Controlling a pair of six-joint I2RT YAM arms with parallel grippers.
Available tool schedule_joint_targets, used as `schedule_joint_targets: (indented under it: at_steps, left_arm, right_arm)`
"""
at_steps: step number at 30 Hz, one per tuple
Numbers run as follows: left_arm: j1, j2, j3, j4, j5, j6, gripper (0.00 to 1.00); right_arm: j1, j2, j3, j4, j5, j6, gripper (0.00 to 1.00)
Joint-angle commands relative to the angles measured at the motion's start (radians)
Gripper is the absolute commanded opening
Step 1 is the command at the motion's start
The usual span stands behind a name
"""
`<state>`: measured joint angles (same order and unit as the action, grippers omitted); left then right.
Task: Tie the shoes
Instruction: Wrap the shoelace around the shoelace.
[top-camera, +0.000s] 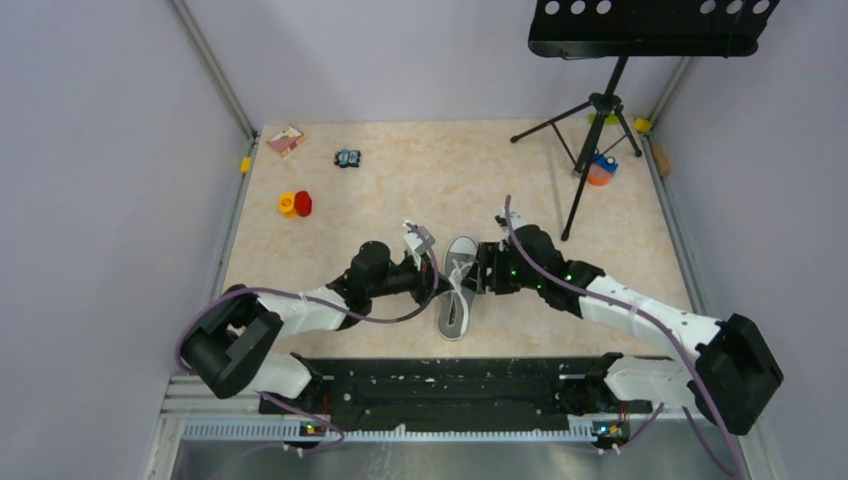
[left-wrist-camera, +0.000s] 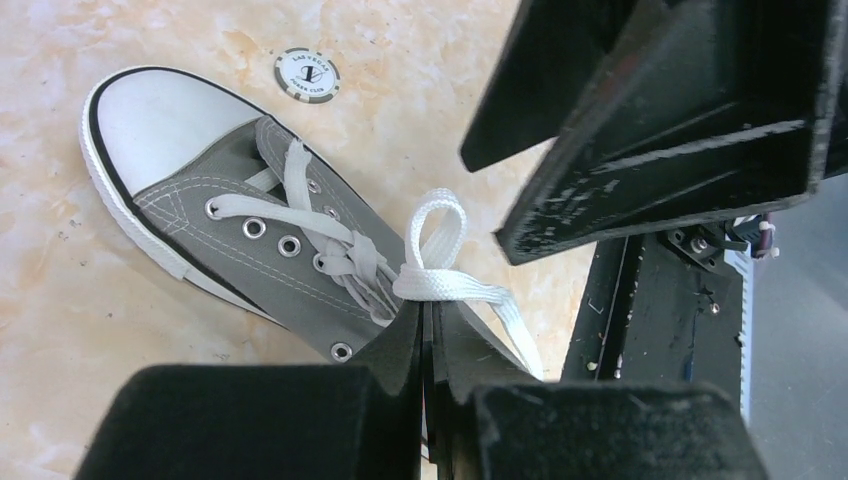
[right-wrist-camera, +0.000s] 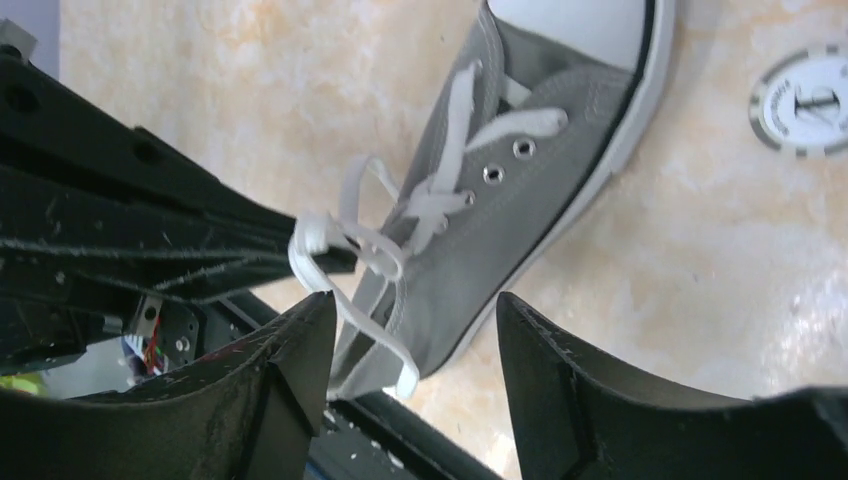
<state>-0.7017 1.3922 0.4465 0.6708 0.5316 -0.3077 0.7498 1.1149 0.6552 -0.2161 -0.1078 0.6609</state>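
Note:
The grey shoe (top-camera: 458, 292) lies in the middle of the table between both arms, its white toe cap pointing away from the bases. My left gripper (left-wrist-camera: 432, 306) is shut on a white lace (left-wrist-camera: 436, 240), pinching a small loop above the shoe's (left-wrist-camera: 250, 235) eyelets. The right wrist view shows the same left fingers (right-wrist-camera: 150, 235) holding that lace (right-wrist-camera: 320, 250) beside the shoe (right-wrist-camera: 500, 200). My right gripper (right-wrist-camera: 415, 305) is open, and a loose length of lace hangs by its left finger. In the top view the left gripper (top-camera: 432, 268) and right gripper (top-camera: 482, 270) flank the shoe.
A poker chip (left-wrist-camera: 307, 75) lies on the table to the right of the shoe. A music stand tripod (top-camera: 598, 120) stands at the back right, with an orange and blue object (top-camera: 601, 168) by it. Red and yellow pieces (top-camera: 295, 204), a card (top-camera: 285, 139) and a small dark toy (top-camera: 347, 158) sit back left.

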Motion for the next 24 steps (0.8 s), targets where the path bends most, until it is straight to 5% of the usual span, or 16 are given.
schedule_joint_targets:
  at_steps: [1,14,24]
  left_arm:
    - [0.003,-0.015,0.018,0.004,0.029,0.024,0.00]
    - [0.013,-0.025,0.028,-0.052,0.001,0.079,0.00]
    - [0.017,-0.032,0.043,-0.074,0.007,0.087,0.00]
  right_arm:
    - [-0.013,0.088,0.062,0.100,0.007,-0.053,0.60]
    - [-0.055,0.258,0.073,0.259,-0.183,-0.080,0.49]
    - [-0.054,0.243,0.058,0.308,-0.224,-0.071,0.40]
